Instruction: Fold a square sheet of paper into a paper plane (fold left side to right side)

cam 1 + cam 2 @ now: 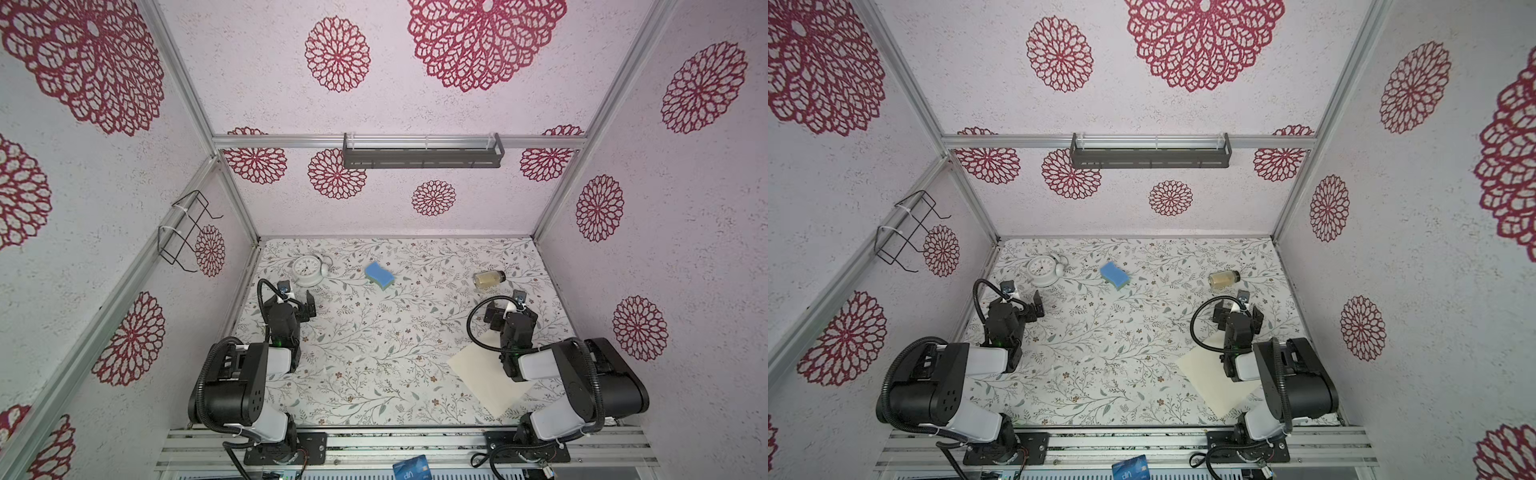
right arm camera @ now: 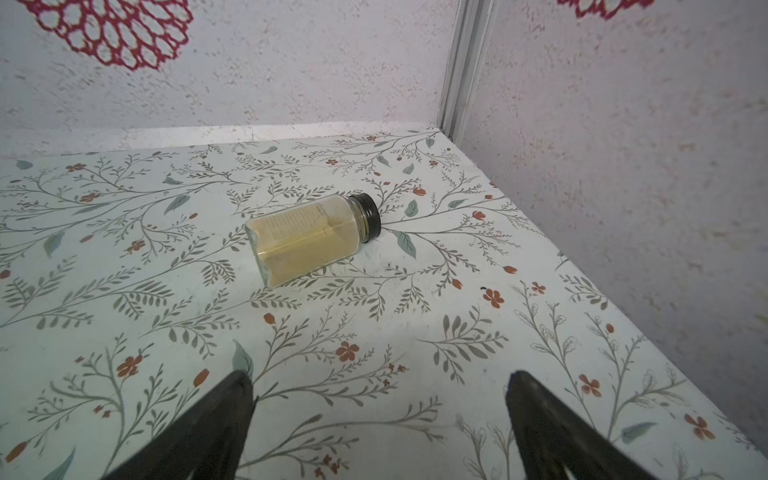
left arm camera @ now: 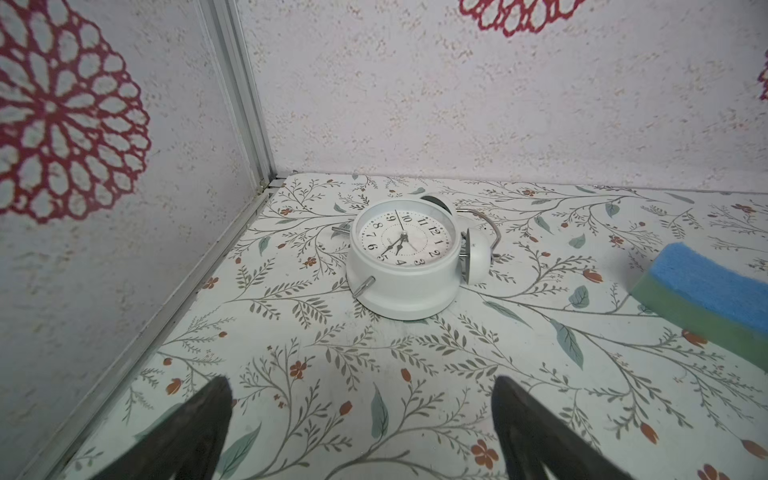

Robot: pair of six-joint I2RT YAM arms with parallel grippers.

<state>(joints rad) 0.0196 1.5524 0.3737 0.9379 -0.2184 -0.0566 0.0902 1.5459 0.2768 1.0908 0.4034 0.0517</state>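
My cream square sheet of paper [image 1: 484, 376] is lying flat and unfolded, turned cornerwise, close behind my right claw [image 2: 380, 376].

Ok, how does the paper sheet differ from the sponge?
The paper sheet is cream and flat; the sponge is blue over green and thick. The paper sheet lies near the front edge, partly hidden by the right arm; the sponge sits toward the back, in full view. Both lie unheld on the table.

A clock [image 3: 401, 266] stands straight ahead of the left pincer [image 3: 361, 386], a sponge [image 3: 706, 299] ahead and inward. A jar [image 2: 311, 239] lies ahead of the right pincer [image 2: 380, 382]. Just before both pincers the table [image 2: 415, 320] is free.
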